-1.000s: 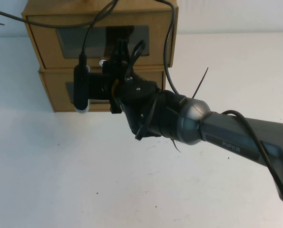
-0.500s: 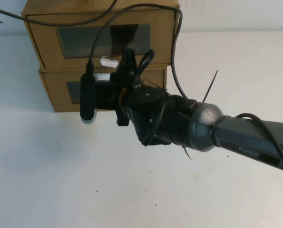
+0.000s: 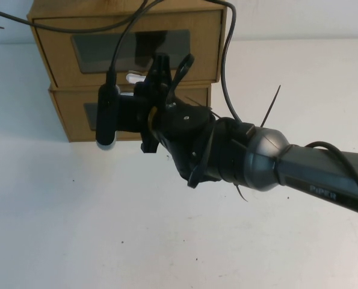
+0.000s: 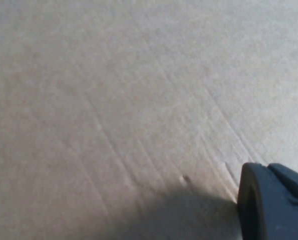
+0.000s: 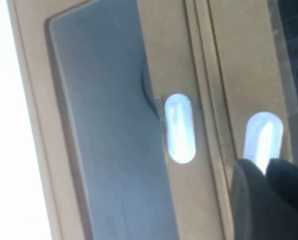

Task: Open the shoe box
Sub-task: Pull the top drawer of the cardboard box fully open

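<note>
At box (image 3: pixel 53 55), right end effector (image 3: pixel 157 69), maybe left (image 4: pixel 272 203)

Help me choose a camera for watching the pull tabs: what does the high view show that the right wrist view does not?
Only the high view: the upper shoe box and lower shoe box stacked on the table, the right arm reaching in, right gripper at their fronts. Only the right wrist view: a white tab and a second tab side by side, close up. Both: cardboard fronts, a dark window, one tab. Neither shows the left gripper, near cardboard in its own view.
</note>
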